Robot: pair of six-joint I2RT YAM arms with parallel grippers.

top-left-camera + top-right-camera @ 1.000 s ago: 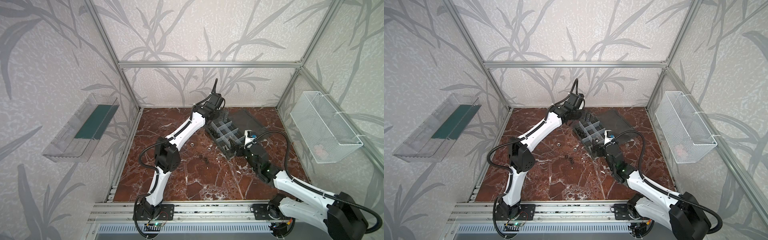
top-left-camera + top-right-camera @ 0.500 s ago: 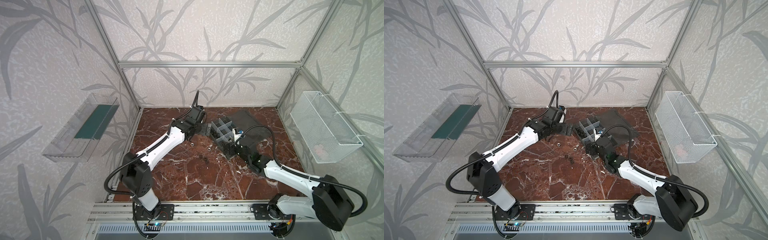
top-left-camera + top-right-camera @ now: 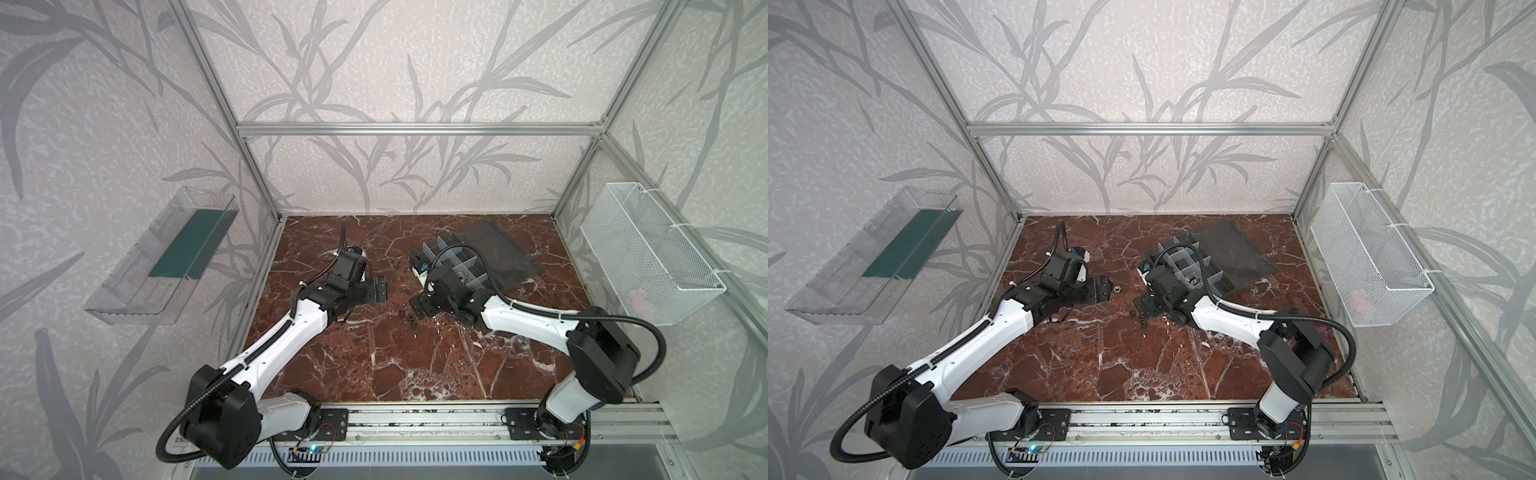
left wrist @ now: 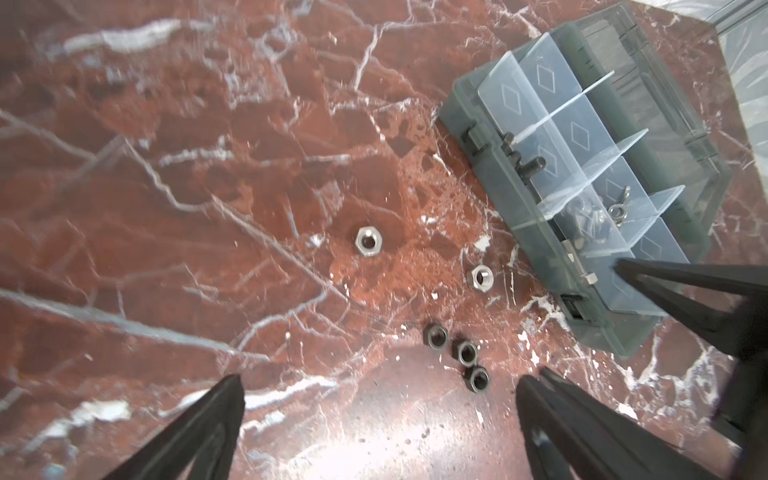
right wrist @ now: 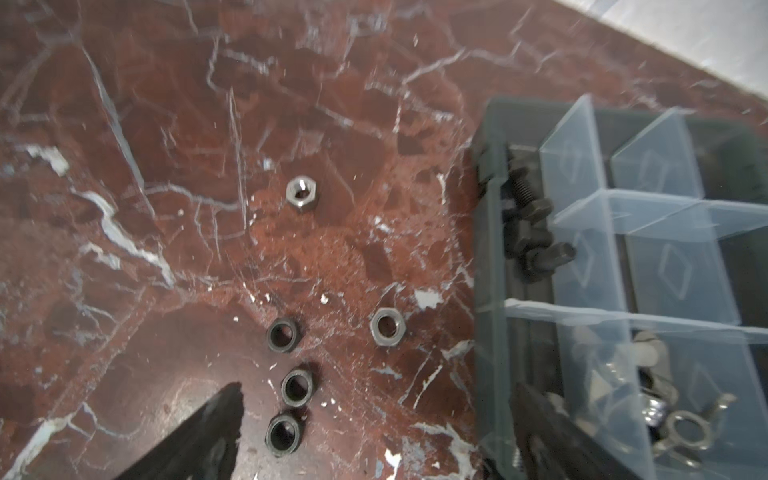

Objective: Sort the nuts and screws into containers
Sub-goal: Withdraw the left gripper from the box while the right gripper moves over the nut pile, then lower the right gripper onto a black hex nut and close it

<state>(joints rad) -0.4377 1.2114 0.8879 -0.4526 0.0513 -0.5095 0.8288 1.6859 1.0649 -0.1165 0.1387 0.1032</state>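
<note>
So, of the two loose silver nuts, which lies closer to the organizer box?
The silver nut next to the three black nuts, just off the organizer box wall; the other silver nut sits alone, farther out.

No readable text, diamond outlines on dividers [image 4: 513, 99]

Glossy marble table [image 4: 166, 187], translucent plastic dividers [image 4: 575, 129], metal nuts [image 4: 368, 240]
</note>
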